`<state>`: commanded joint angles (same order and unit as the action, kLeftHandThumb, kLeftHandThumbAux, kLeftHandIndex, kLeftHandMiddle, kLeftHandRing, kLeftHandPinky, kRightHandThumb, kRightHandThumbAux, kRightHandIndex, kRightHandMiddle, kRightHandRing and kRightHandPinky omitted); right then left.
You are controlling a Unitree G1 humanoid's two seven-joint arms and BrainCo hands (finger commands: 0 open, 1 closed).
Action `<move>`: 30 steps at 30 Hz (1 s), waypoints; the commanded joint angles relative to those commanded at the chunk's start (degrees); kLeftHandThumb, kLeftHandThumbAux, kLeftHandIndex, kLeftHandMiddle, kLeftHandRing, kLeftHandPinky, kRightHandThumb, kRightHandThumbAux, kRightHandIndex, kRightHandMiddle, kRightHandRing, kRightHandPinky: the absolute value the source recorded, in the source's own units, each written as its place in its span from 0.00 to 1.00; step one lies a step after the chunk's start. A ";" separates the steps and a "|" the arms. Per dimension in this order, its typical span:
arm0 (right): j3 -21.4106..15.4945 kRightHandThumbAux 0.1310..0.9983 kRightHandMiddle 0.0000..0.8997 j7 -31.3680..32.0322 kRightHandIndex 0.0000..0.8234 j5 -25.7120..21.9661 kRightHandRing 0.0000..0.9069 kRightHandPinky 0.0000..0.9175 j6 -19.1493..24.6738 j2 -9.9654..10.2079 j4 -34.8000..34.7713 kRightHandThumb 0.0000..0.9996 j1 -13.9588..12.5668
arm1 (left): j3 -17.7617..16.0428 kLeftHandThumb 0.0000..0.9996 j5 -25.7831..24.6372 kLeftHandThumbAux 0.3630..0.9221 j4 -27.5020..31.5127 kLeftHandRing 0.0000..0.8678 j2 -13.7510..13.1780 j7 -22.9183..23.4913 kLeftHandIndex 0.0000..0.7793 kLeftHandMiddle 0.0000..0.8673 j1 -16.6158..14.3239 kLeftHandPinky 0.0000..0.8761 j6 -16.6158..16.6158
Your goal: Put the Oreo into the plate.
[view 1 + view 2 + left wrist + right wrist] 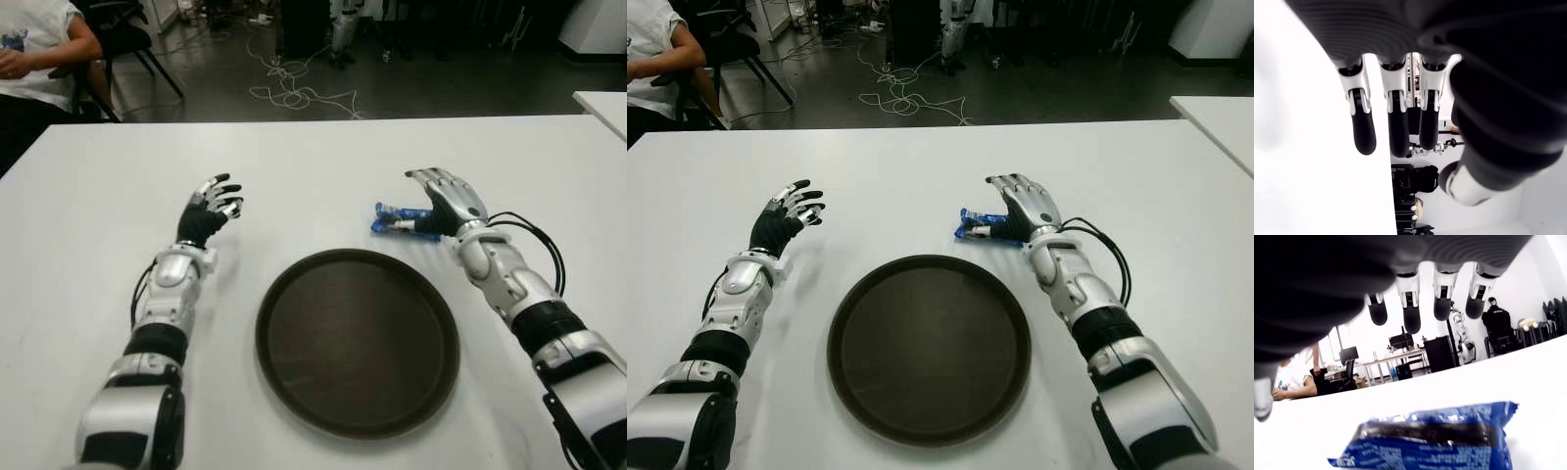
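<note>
Right hand spread just over the Oreo beyond the plate, part hiding it; left hand left of plate, fingers loosely open.

Right hand just beside Oreo, fingers spread; plate near; left hand open, apart.

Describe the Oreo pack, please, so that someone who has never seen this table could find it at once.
Start at the round dark plate in the middle of the white table. Just beyond its far right rim, the right hand hovers open. The Oreo pack lies flat beside its fingers, the only blue thing on the table.
</note>
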<state>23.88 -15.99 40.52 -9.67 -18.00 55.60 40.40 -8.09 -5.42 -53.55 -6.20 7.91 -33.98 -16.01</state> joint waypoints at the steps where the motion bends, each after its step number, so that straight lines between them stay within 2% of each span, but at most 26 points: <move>1: 0.22 0.36 0.02 -0.42 0.00 0.04 0.04 0.14 -0.30 0.22 1.30 0.00 0.45 | 0.02 0.24 0.03 0.83 0.03 0.31 0.00 -0.01 0.24 0.31 0.02 0.37 -0.02; 11: 1.71 0.34 0.04 -2.01 0.00 -0.33 0.07 0.15 -1.60 1.64 9.07 0.00 3.58 | 0.47 0.24 0.47 0.82 0.35 0.31 -0.19 -0.05 0.23 0.30 -0.14 0.37 0.56; 19: 2.23 0.35 0.07 -2.67 0.01 -0.62 0.12 0.22 -2.48 2.20 11.64 0.00 4.40 | 0.30 0.26 0.10 0.80 0.77 0.31 -0.08 -0.01 0.22 0.29 -0.11 0.37 1.72; 30: 3.01 0.37 0.07 -2.20 0.00 -0.67 0.11 0.19 -2.51 2.47 13.69 0.00 5.23 | 0.17 0.25 0.04 0.81 0.84 0.30 -0.07 -0.03 0.24 0.30 -0.03 0.36 1.65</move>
<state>26.89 -18.19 39.85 -12.18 -15.52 69.29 45.63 -7.92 -5.37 -52.71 -6.27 7.88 -34.01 -14.35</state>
